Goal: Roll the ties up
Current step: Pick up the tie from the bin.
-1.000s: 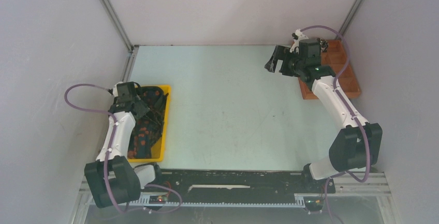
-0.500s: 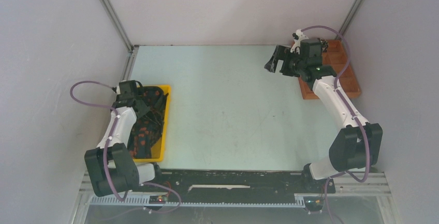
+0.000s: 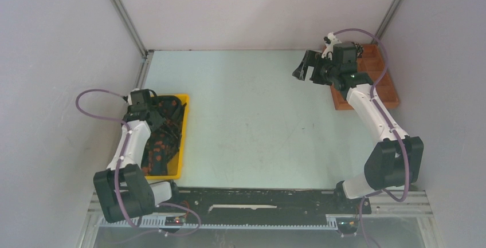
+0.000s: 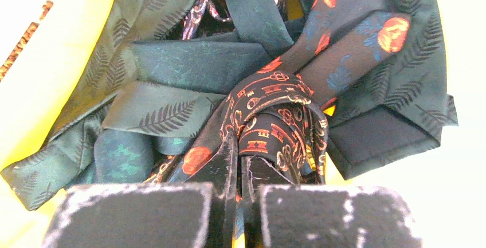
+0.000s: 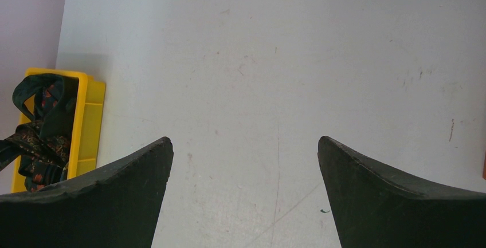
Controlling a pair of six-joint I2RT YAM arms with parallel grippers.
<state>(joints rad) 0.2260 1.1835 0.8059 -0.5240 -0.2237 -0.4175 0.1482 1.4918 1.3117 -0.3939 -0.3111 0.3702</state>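
Note:
A heap of dark green and black ties [image 3: 165,140] with orange patterns fills the yellow bin [image 3: 182,128] at the table's left. My left gripper [image 3: 152,121] is down in that heap. In the left wrist view the left gripper [image 4: 245,157] is shut, its tips pinching a fold of a black tie with orange key patterns [image 4: 275,96]; green leaf-patterned ties [image 4: 172,65] lie around it. My right gripper [image 3: 304,67] hangs open over the far right of the table, and in its own view the right gripper [image 5: 245,150] has nothing between its fingers.
A brown compartment tray [image 3: 385,85] stands at the far right, behind the right arm. The yellow bin [image 5: 86,116] with ties [image 5: 40,139] shows at the left of the right wrist view. Grey walls and metal posts enclose the table.
My left gripper has closed on the tie in the bin, and the left arm shifted slightly nearer. The right arm has not moved.

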